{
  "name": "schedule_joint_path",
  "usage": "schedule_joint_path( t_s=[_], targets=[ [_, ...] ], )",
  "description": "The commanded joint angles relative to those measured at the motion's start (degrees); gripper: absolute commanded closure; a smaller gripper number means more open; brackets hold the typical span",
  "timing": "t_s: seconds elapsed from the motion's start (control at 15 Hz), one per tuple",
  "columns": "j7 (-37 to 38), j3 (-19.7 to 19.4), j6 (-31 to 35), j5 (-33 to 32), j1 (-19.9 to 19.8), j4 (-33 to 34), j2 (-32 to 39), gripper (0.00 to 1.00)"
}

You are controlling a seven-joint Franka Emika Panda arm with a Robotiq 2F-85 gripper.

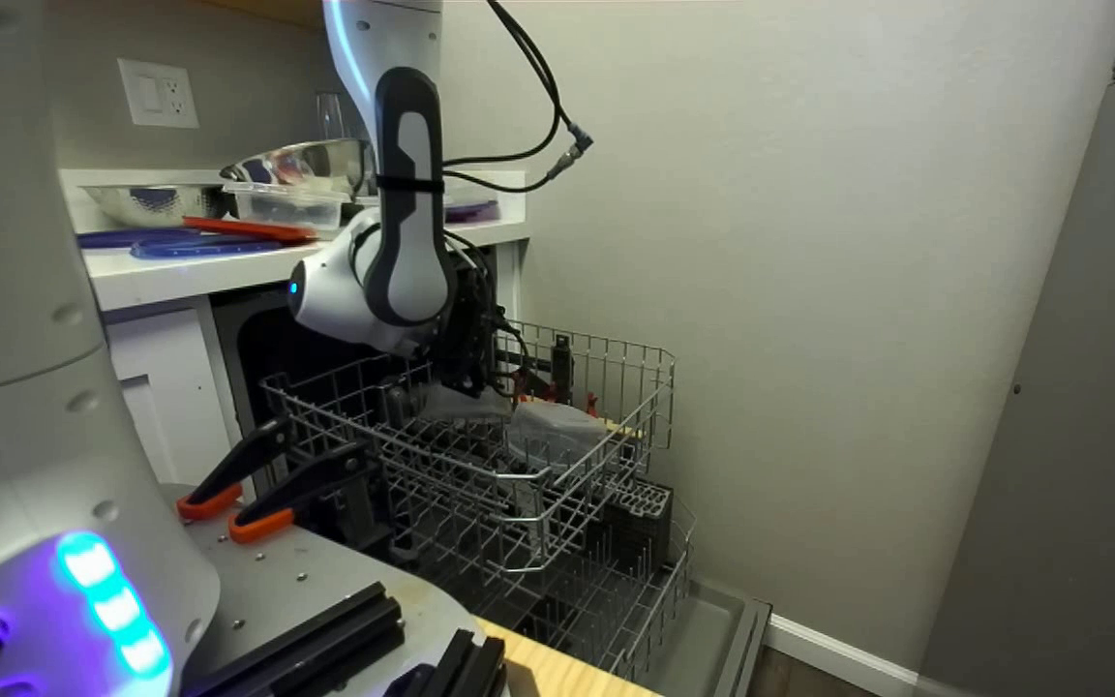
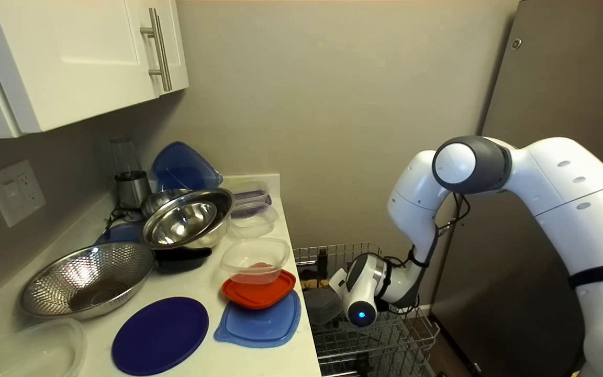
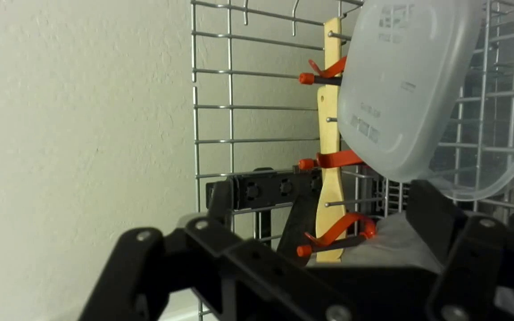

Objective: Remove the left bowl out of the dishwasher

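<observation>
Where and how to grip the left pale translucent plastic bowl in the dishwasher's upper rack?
Probably its opposite side walls, at a slant from above: the left bowl looks overturned, rim likely down, and the open black gripper hangs over it. Its rim isn't clearly visible.

Metal dishwasher rack (image 1: 519,475), matt wooden spatula (image 3: 331,191)

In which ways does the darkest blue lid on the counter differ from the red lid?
The darkest blue lid is round; the red lid is squarish with rounded corners. The darkest blue lid lies apart from a light blue lid, while the red lid partly covers it. Both are on the counter.
</observation>
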Motion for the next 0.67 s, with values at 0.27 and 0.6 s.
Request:
schedule_joint_path(
  t_s=[0.27,0.6],
  targets=[
    [2.5,0.6,5.9,-0.6,-2.4,-0.3,-0.8,0.00],
    [0.6,2.7,16.1,-0.5,-3.1,-0.6,-2.5,0.00]
  ],
)
